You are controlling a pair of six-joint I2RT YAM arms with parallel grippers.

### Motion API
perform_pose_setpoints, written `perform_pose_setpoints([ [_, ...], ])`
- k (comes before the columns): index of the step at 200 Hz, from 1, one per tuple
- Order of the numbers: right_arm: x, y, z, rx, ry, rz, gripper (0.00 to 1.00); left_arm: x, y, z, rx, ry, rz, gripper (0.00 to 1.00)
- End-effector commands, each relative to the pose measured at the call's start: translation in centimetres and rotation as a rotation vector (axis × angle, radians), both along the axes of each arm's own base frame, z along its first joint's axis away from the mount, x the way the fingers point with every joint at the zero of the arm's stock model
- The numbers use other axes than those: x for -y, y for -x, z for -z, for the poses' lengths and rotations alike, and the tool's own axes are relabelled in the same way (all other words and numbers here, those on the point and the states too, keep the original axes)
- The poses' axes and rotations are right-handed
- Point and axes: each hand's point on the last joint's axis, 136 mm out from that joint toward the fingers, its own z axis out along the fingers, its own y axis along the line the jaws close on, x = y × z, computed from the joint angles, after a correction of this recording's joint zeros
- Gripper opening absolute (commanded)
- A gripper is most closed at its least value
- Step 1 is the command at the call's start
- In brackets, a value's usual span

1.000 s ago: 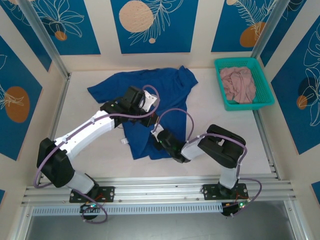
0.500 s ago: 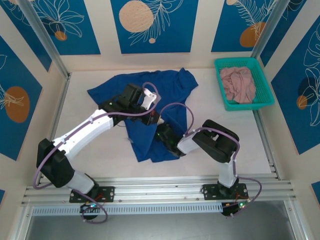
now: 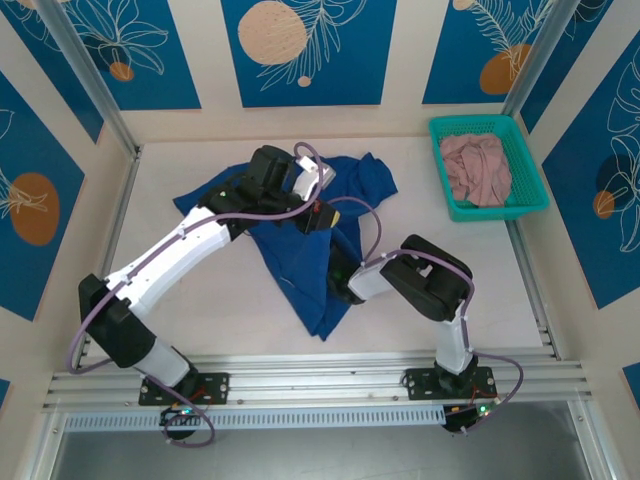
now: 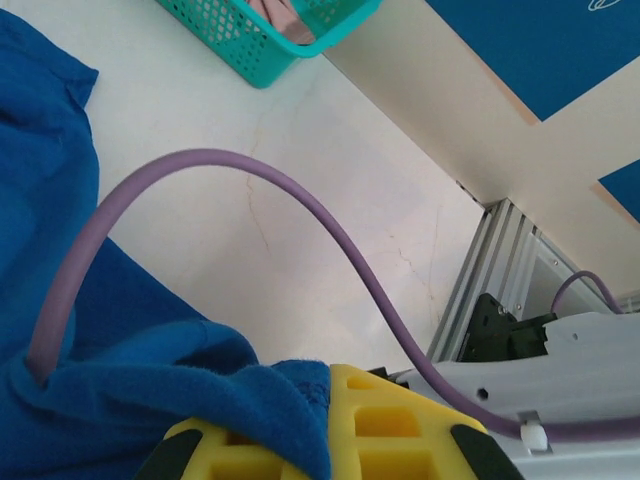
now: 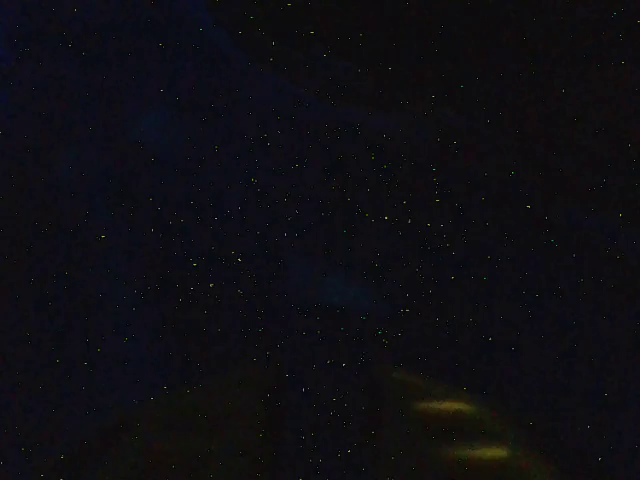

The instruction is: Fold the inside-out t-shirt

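In the left wrist view, the yellow fingers (image 4: pixel 395 425) of the left gripper (image 4: pixel 310 430) are pinched shut on a fold of the inside-out t-shirt (image 4: pixel 130 370), and blue cloth bulges up between them. A purple cable (image 4: pixel 300 210) arcs over the pale table (image 4: pixel 330 140), with a teal basket (image 4: pixel 250 55) at the top edge.

From the top external view, the t-shirt (image 3: pixel 300 265) lies bunched in the middle of the table, one end drawn up to the left gripper (image 3: pixel 322 212) and a narrow tail trailing toward the near edge. The right gripper (image 3: pixel 338 280) is pushed into the folds from the right. The basket (image 3: pixel 490 211) at the far right holds a pink garment (image 3: pixel 478 168).

The right wrist view is almost black, with faint yellowish streaks (image 5: pixel 450 408) at lower right. How those fingers stand cannot be told.
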Motion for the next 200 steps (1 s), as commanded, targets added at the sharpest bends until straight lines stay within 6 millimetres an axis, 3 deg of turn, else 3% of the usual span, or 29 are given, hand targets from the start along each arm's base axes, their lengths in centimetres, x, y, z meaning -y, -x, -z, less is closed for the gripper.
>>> perform_pose_setpoints([
  [1,-1.7,0.0,-1.0,0.057,0.012,-0.051,0.34,0.8,0.1,-1.1,0.026,0.008,0.029,0.0],
  [39,-3.2,1.3,-1.3,0.106,0.038,-0.119,0.42,1.0,-1.2,-1.0,0.055,-0.024,-0.001,0.0],
  [76,-2.4,2.9,-2.2,0.126,0.026,-0.125,0.45,-0.8,-3.4,-0.2,0.121,-0.137,-0.113,0.0],
  [110,-2.4,4.4,-2.4,0.122,0.014,-0.164,0.48,-1.9,-4.2,-0.3,0.159,-0.177,-0.162,0.0],
  [150,-2.5,2.9,-0.5,0.048,0.059,-0.126,0.49,-0.4,-2.0,-1.1,0.131,-0.092,-0.033,0.0],
  [200,-0.7,-0.4,0.5,-0.087,0.04,-0.017,0.49,0.8,2.3,-4.7,0.129,0.091,0.142,0.0],
])
